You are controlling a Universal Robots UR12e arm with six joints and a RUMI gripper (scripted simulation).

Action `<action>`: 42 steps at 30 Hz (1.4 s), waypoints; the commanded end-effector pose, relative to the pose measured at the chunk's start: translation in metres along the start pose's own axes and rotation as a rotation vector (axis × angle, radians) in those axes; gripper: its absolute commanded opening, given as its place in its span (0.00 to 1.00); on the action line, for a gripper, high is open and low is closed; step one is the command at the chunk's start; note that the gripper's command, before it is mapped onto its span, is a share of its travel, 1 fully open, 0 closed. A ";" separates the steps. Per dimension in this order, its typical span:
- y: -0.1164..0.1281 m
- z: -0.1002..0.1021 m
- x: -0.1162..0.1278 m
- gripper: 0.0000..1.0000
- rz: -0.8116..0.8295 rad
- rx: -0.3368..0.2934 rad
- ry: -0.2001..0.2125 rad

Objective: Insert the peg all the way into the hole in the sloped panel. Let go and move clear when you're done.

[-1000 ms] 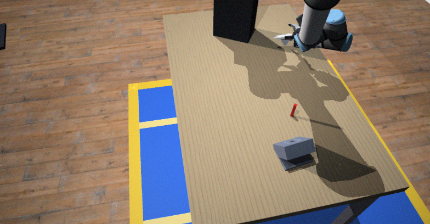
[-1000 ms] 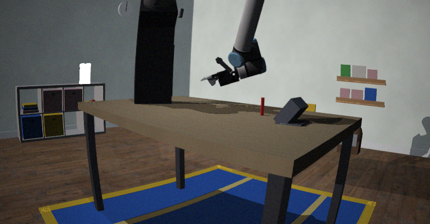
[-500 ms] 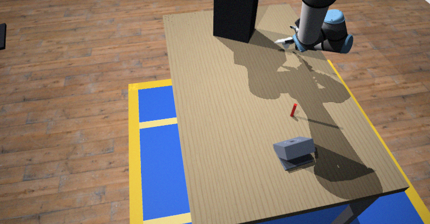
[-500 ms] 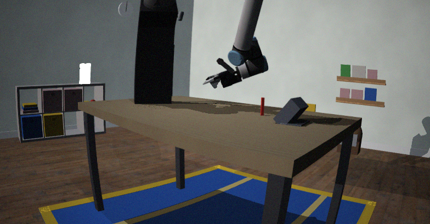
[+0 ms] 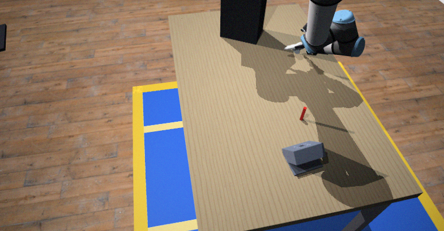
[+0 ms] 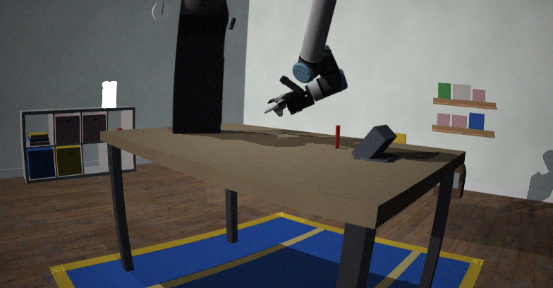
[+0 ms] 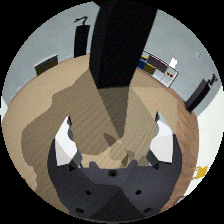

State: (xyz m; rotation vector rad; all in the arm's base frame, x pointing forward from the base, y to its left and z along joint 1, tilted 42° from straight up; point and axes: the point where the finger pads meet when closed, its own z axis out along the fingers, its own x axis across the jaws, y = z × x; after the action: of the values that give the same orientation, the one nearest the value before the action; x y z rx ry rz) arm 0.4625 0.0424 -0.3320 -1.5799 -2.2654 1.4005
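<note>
The gripper (image 6: 273, 106) is hanging wide open and empty above the table (image 6: 271, 177), leaving the red peg (image 6: 337, 136) standing ungrasped beside the sloped panel (image 6: 373, 142).

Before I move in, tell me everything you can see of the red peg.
The red peg is a short, slim, plain red stick, smooth and uniform in colour; whether it is round or square in section is too small to tell. It stands upright on its end on the wooden table, casting a thin shadow. It is free-standing, apart from the grey sloped panel nearby, and nothing but the table touches it. The gripper is open and empty, up in the air well away from it.
</note>
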 end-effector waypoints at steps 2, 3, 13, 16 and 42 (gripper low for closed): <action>0.004 -0.004 -0.005 1.00 -0.052 -0.034 0.016; 0.005 -0.005 -0.006 1.00 -0.060 -0.039 0.018; 0.013 -0.012 -0.014 1.00 -0.123 -0.083 0.029; 0.016 -0.015 -0.018 1.00 -0.146 -0.100 0.032; 0.039 -0.039 -0.046 1.00 -0.333 -0.240 0.031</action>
State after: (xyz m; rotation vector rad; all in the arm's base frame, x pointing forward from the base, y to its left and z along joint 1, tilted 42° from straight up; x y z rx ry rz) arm 0.5239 0.0364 -0.3196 -1.2368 -2.5615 1.0939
